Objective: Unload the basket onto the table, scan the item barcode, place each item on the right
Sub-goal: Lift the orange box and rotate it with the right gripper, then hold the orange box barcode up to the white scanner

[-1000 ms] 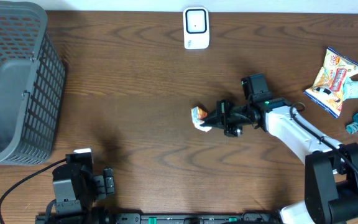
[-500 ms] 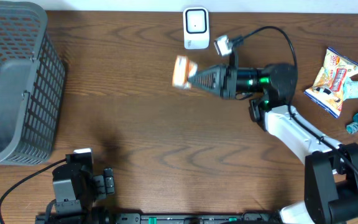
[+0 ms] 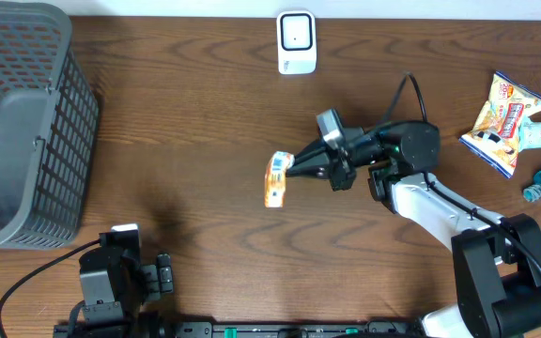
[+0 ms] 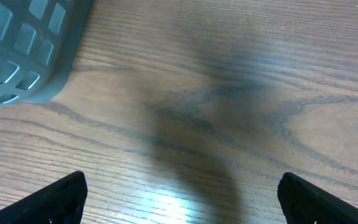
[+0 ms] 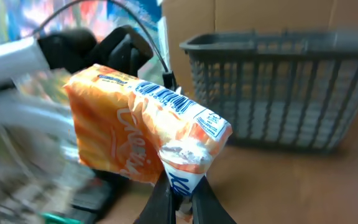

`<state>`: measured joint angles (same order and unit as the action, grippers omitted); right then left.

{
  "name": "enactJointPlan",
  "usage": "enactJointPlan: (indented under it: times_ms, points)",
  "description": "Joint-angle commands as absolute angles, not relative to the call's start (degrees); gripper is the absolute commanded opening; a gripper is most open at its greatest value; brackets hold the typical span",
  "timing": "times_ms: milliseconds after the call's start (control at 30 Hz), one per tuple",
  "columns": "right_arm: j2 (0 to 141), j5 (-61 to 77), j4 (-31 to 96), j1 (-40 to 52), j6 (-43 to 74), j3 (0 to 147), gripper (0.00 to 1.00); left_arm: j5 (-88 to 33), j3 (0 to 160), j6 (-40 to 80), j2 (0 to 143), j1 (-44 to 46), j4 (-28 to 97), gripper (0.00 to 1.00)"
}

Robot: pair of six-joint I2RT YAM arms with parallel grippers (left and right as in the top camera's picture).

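Pinching orange packet (image 3: 276, 179) by its edge, right hand (image 3: 293, 168) hovers over open table (image 3: 195, 131); left hand (image 4: 182, 196) wide.

- You have an orange snack packet (image 3: 277, 178) pinched by its crimped end seal in the right tool (image 3: 295, 169), whose fingers are closed tight on it.
- In the right wrist view the packet (image 5: 135, 130) rises from the tool (image 5: 180, 200) and leans left, showing you its orange face with white lettering.
- Its barcode (image 5: 166, 96) is a white strip of black bars along the upper edge, slightly blurred.
- From overhead you see the packet near the middle of the bench (image 3: 205, 122).
- The scanner (image 3: 296, 42), a small white box with a dark-outlined window, sits at the bench's far edge, well apart from the packet.
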<state>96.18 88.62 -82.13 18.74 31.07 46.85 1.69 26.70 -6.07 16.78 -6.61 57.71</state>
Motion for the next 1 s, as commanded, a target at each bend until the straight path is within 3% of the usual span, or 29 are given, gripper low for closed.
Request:
enactJointPlan:
  times_ms: [0, 467, 733, 867, 967]
  points:
    - [96.23, 89.49, -87.15, 18.06, 24.82, 46.61, 0.01, 1.98, 26.68, -6.59, 16.73, -6.44, 57.80, 0.98]
    - [95.48, 89.49, -90.19, 18.02, 24.18, 46.68, 0.01, 1.98, 26.68, -6.59, 16.73, -6.44, 57.80, 0.98]
    - [95.61, 89.49, -85.08, 17.54, 21.82, 46.19, 0.01, 1.98, 26.68, -6.59, 16.73, -6.44, 57.82, 0.98]
    - [96.16, 89.49, -71.33, 17.19, 13.69, 46.06, 0.01, 1.98, 26.68, -6.59, 16.73, -6.44, 57.82, 0.98]
    - [96.40, 83.64, -52.47, 17.21, 9.26, 46.06, 0.01, 1.98, 26.68, -6.59, 16.73, -6.44, 57.82, 0.98]
